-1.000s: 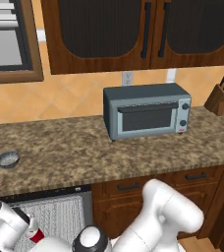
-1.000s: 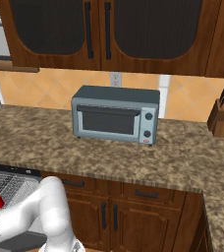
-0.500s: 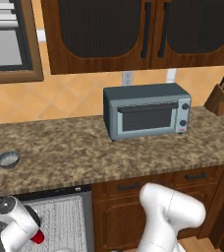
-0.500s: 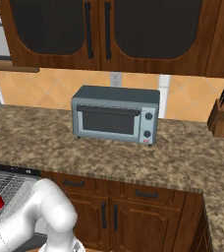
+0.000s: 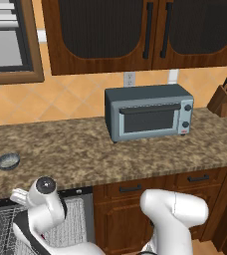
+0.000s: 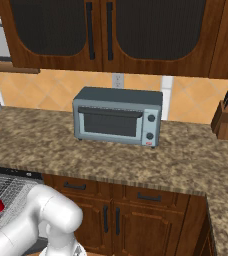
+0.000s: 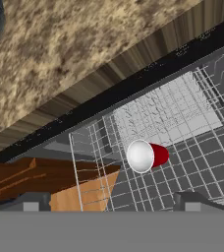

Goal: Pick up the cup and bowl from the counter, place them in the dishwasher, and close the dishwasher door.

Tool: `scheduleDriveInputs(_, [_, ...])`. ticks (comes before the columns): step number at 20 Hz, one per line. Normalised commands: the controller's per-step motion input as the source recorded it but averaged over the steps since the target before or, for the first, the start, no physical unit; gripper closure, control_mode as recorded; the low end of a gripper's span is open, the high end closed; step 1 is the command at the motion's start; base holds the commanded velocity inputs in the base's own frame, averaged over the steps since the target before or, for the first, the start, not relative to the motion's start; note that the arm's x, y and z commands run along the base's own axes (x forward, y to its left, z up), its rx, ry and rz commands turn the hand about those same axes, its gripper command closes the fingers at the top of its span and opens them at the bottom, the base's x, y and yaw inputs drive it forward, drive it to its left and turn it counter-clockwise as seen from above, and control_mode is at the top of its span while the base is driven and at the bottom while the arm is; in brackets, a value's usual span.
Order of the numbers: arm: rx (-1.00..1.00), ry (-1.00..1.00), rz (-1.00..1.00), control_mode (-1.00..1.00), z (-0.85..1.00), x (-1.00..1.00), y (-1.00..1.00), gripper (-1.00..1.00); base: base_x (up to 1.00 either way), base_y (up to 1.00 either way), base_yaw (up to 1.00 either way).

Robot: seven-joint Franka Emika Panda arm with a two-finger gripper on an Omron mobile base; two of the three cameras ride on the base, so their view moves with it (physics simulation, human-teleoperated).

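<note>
1 cup (image 7: 147, 156) lies tipped in the dishwasher (image 7: 192, 113) rack.

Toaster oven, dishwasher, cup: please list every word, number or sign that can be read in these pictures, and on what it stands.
None can be read.
Toaster oven: a small red mark at its lower right corner, too small to read.
Cup: plain.
Dishwasher: no lettering shows.
</note>
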Motion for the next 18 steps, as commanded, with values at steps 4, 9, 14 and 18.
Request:
scheduleDriveInputs(4, [0.14, 0.19, 0.0, -1.0, 1.0, 0.09, -0.26, -1.0, 0.0, 0.0, 0.0])
scheduleDriveInputs(9, [0.05, 0.31, 0.0, -1.0, 0.77, 0.27, -0.28, -1.0, 0.0, 0.0, 0.0])
scheduleDriveInputs(14, [0.0, 0.46, 0.0, -1.0, 0.52, 0.51, -0.14, -1.0, 0.0, 0.0, 0.0])
scheduleDriveInputs(18, [0.0, 0.4, 0.0, -1.0, 0.21, 0.59, -0.01, -1.0, 0.0, 0.0, 0.0])
